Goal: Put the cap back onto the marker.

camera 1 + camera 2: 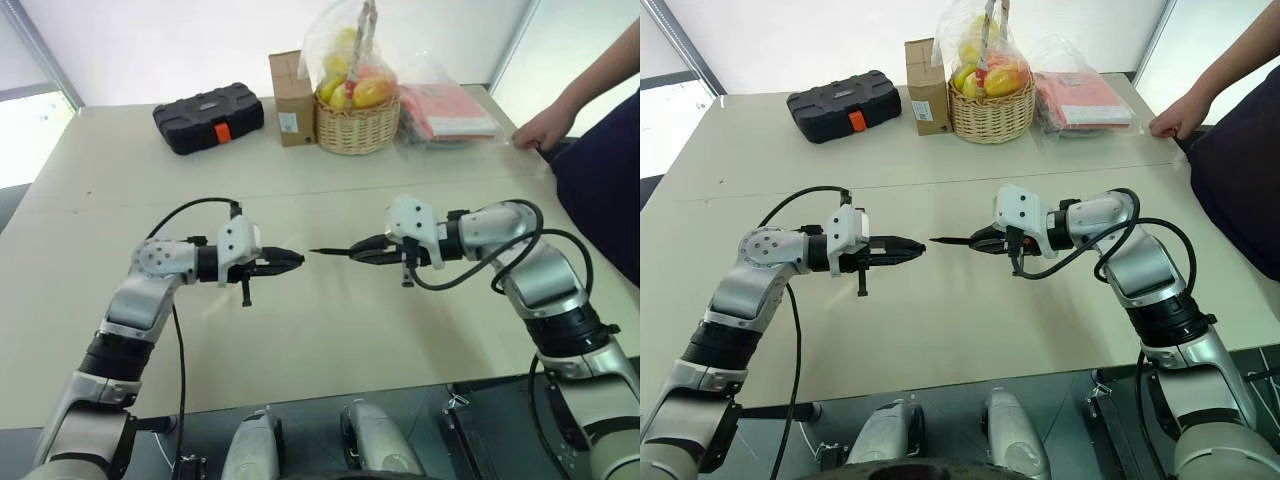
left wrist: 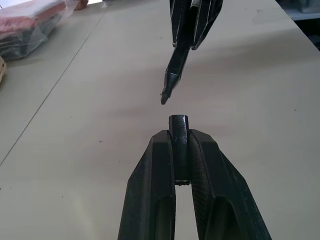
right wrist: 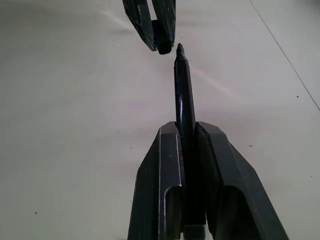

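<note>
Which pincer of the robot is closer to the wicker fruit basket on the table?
Right. The right pincer, holding the marker, sits below the basket; the left pincer, holding the cap, lies farther left.

Honestly can't read any text here. The cardboard box (image 1: 292, 97) at the far side of the table has a small white label, but the print on it is too tiny to make out.
</note>
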